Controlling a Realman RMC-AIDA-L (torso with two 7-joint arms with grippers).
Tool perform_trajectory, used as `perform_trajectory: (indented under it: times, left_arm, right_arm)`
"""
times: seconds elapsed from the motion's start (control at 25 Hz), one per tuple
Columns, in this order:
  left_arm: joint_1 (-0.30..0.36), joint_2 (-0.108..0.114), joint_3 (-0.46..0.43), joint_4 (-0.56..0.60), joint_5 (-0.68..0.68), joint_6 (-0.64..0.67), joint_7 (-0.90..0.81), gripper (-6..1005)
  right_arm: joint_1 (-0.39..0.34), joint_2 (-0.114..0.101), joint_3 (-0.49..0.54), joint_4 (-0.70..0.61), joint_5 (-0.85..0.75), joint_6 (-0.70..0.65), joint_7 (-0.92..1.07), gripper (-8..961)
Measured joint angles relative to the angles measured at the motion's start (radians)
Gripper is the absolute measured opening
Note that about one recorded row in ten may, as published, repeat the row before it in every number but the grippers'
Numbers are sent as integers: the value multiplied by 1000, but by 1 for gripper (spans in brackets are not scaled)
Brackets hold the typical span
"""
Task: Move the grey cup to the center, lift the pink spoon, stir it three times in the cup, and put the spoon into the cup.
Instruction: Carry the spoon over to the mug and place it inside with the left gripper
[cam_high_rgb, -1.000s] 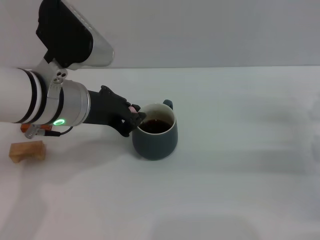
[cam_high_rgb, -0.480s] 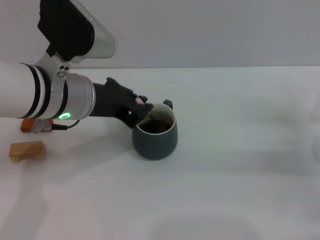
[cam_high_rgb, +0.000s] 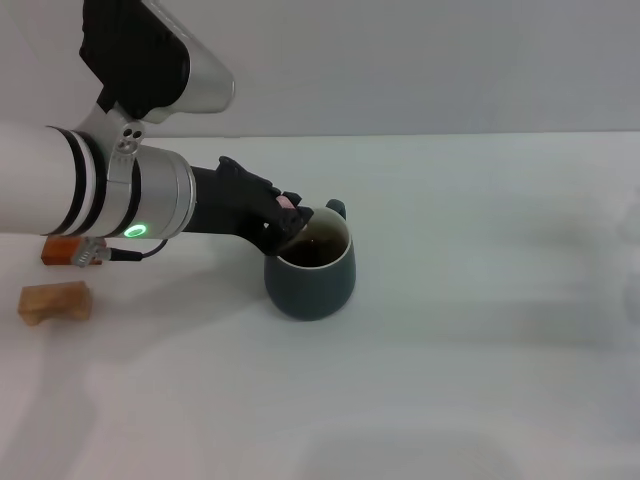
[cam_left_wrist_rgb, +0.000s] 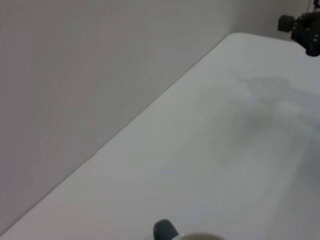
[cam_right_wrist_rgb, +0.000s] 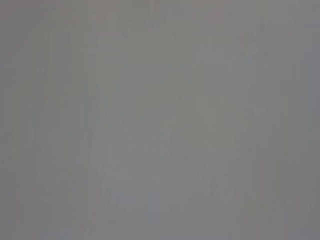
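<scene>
The grey cup (cam_high_rgb: 312, 275) stands near the middle of the white table, handle at its far side, with dark liquid inside. My left gripper (cam_high_rgb: 287, 222) is at the cup's left rim, shut on the pink spoon (cam_high_rgb: 289, 205). Only a bit of pink handle shows between the fingers, and the spoon slants down into the cup. In the left wrist view only the cup's handle (cam_left_wrist_rgb: 165, 230) and part of its rim show at the picture's edge. The right gripper is out of the head view; a dark gripper-like part (cam_left_wrist_rgb: 301, 29) shows far off in the left wrist view.
A wooden block (cam_high_rgb: 54, 301) lies at the left of the table. A second, orange-brown block (cam_high_rgb: 66, 251) sits behind it, partly hidden by my left arm. The right wrist view shows only plain grey.
My left gripper has moved right and slightly up with the spoon, from beside the cup's left rim to over it. The cup has not moved.
</scene>
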Motion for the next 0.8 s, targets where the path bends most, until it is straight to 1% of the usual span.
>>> perform_trajectory:
  times: [0.28, 0.4, 0.44, 0.52, 0.56, 0.8]
  left_arm:
    - [5, -2, -2, -11, 46, 26, -4, 146]
    - [-4, -2, -2, -31, 63, 32, -11, 146]
    - [-15, -1, -2, -49, 98, 27, -28, 146]
    - [-15, -1, -2, -49, 98, 27, -28, 146]
    - [-28, 0, -4, -66, 136, 6, -46, 146]
    - [-29, 0, -5, -58, 139, -52, -47, 146]
  right_arm:
    - [2, 2, -2, 1, 0, 0, 0, -1]
    - [3, 2, -3, 3, -1, 0, 0, -1]
    - [2, 2, -3, 4, -1, 0, 0, -1]
    - [3, 2, -3, 4, -2, 0, 0, -1]
    - [3, 3, -4, 4, -3, 0, 0, -1]
    - [5, 3, -5, 3, -3, 0, 0, -1]
